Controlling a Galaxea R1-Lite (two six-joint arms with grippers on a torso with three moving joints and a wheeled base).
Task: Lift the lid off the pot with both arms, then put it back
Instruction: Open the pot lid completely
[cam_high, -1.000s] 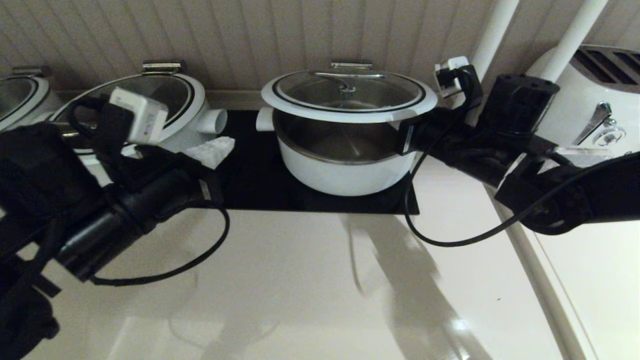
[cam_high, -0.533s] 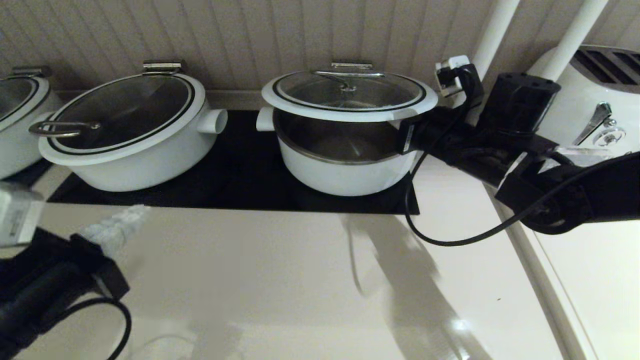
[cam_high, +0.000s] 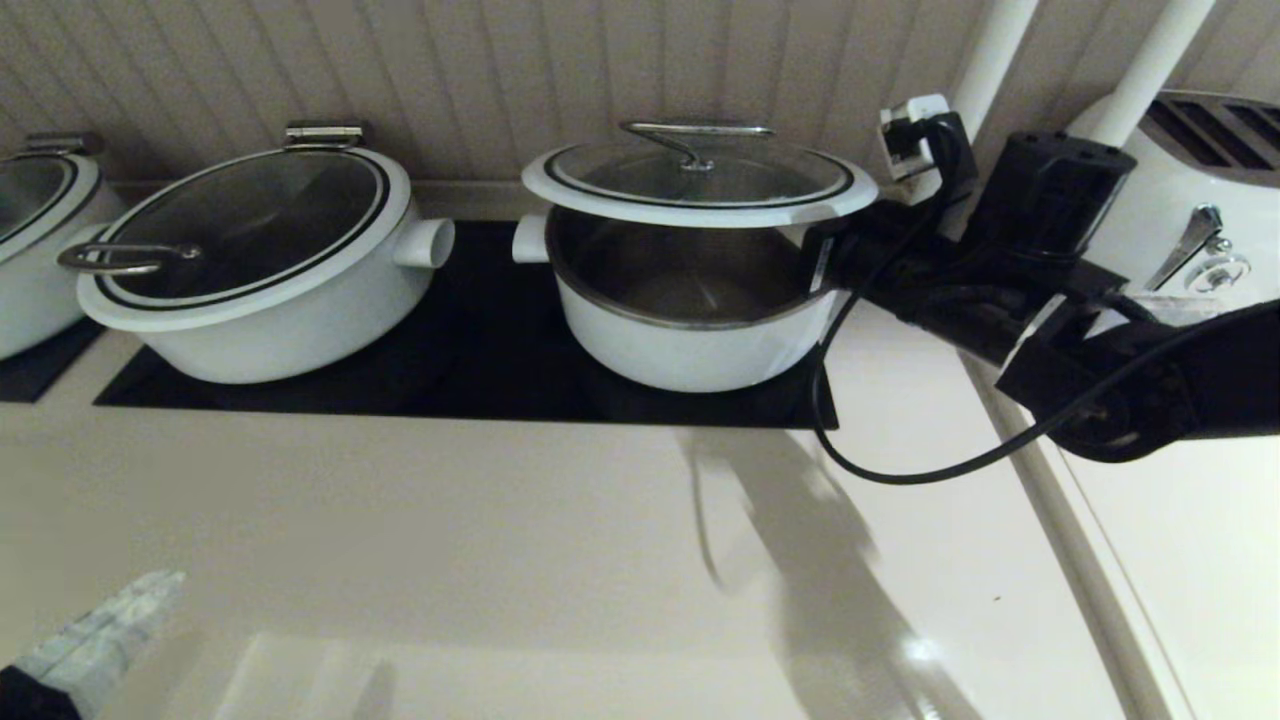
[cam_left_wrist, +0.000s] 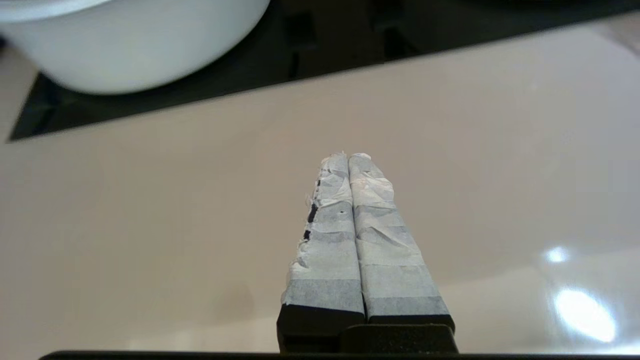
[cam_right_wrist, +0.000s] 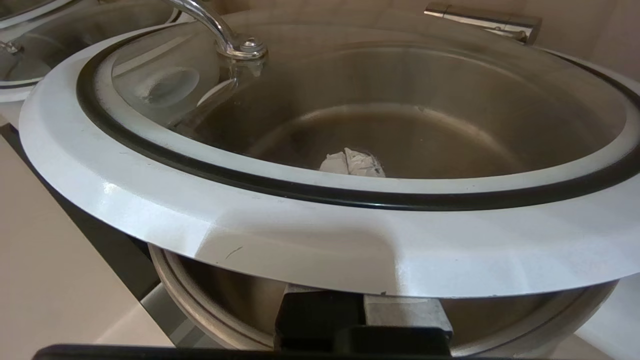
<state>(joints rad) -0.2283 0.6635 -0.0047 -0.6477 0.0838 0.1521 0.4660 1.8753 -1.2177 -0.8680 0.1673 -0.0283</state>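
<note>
The white pot (cam_high: 680, 360) with its steel inner bowl stands on the black hob. The glass lid (cam_high: 700, 213) with its white rim hangs raised above it, with an open gap at the front. My right gripper (cam_high: 815, 262) is shut and reaches under the lid's right rim, so the lid rests on its fingers. In the right wrist view the white rim (cam_right_wrist: 300, 235) lies across the fingers and the taped tips of the gripper (cam_right_wrist: 351, 162) show through the glass. My left gripper (cam_high: 105, 625) is shut and empty at the near left corner, over the counter (cam_left_wrist: 348, 157).
A like white pot with a closed lid (cam_high: 260, 260) stands left of the task pot, and it also shows in the left wrist view (cam_left_wrist: 130, 45). Another pot (cam_high: 30, 230) is at the far left. A white appliance (cam_high: 1200, 230) and white poles (cam_high: 985, 70) stand right. The beige counter (cam_high: 550, 560) lies in front.
My left arm has pulled back from beside the pots to the near left corner. The lid has risen a little on my right gripper.
</note>
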